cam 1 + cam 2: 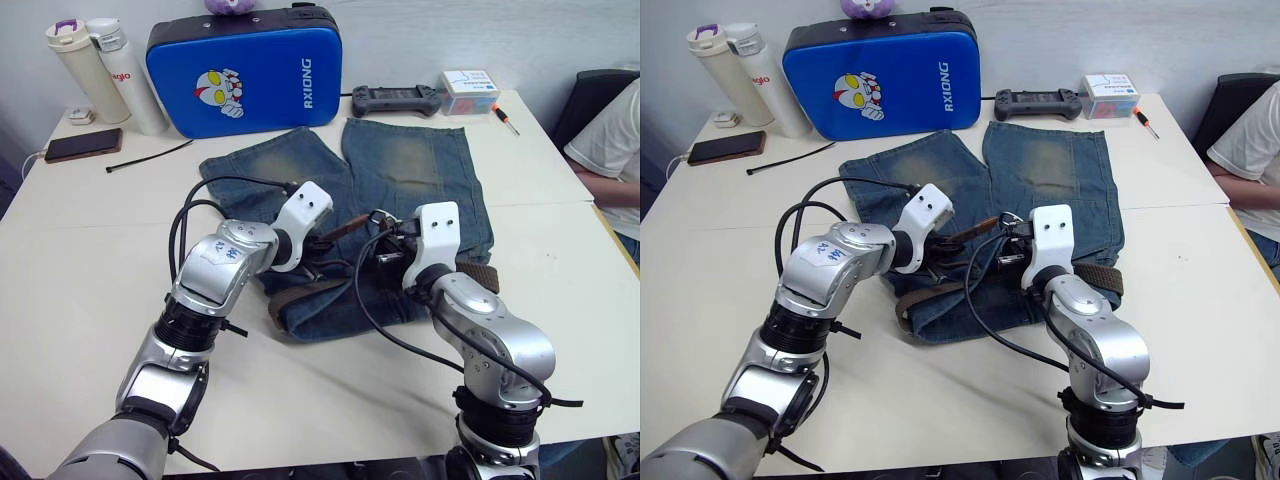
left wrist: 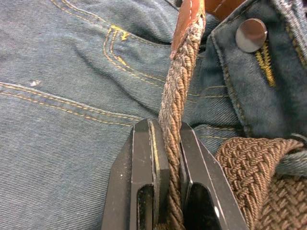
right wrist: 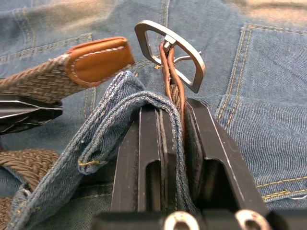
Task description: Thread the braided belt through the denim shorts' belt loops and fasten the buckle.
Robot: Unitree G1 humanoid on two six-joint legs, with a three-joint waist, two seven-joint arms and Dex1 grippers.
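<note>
Braided belt (image 2: 178,91), soft and limp, lying across denim shorts (image 1: 400,170) at frame centre: left gripper (image 2: 168,143) pinching its tan-tipped end, right gripper (image 3: 175,120) clamping strap behind rigid buckle (image 3: 170,50), likely the surest holds.

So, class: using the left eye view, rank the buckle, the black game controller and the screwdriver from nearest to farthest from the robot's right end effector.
1. The buckle: right at the right end effector, over the denim shorts.
2. The black game controller: past the shorts, at the table's far edge.
3. The screwdriver: far right, beyond the shorts' right leg.
</note>
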